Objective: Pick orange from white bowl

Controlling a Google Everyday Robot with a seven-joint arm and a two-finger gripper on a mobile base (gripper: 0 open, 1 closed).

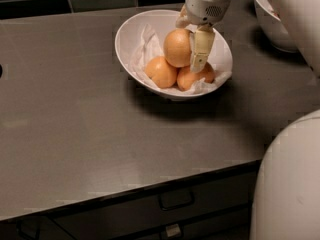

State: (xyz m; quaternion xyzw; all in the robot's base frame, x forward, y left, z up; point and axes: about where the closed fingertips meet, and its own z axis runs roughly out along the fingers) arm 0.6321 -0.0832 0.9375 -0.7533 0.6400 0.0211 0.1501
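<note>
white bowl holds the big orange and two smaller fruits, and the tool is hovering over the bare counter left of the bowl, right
Wrong about the tool. The camera view shows it down in the white bowl, at the right side of the big orange, not over the counter to the left. The bowl does hold that orange and two smaller fruits.

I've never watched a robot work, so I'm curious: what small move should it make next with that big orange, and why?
Probably closing its open fingers around the orange. The gripper is down in the white bowl, right against the orange, which rests atop two smaller fruits; it needs a firm hold before rising vertically to clear them and the rim.
</note>
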